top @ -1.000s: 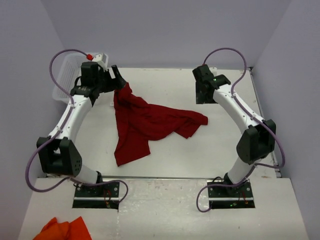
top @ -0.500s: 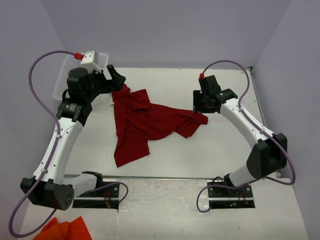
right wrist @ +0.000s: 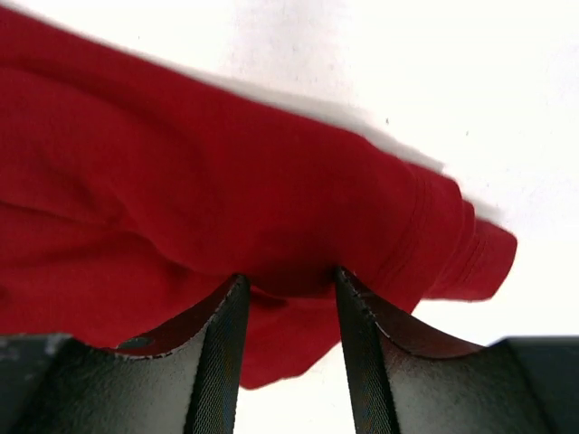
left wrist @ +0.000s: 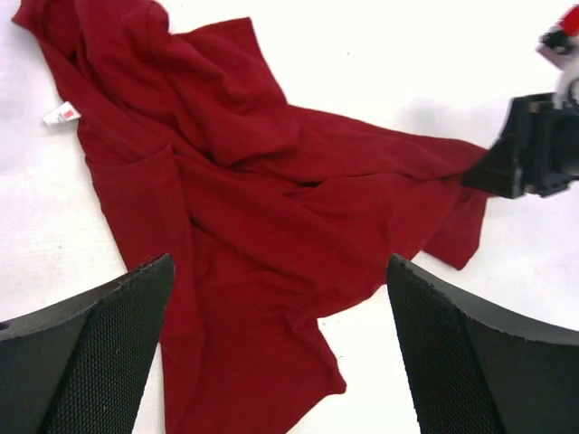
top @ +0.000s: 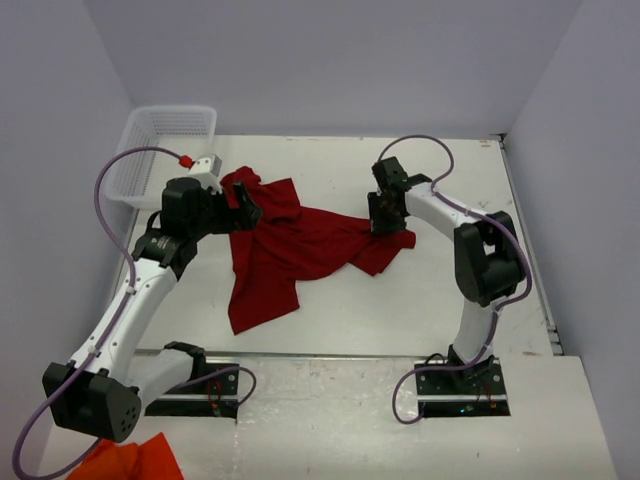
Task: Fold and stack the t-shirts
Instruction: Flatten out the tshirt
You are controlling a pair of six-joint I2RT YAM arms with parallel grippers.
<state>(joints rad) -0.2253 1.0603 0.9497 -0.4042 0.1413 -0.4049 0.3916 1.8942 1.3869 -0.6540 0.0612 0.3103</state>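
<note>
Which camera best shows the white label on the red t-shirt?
Left wrist: the white label shows clearly at the edge of the red t-shirt. Top external shows the shirt but no discernible label; right wrist, only fabric.

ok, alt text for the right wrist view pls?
Close-up of the right hand closing on a bunched fold of the red t-shirt between its two dark fingers. The cloth fills most of the frame, with bare white table behind it at top and right.
</note>
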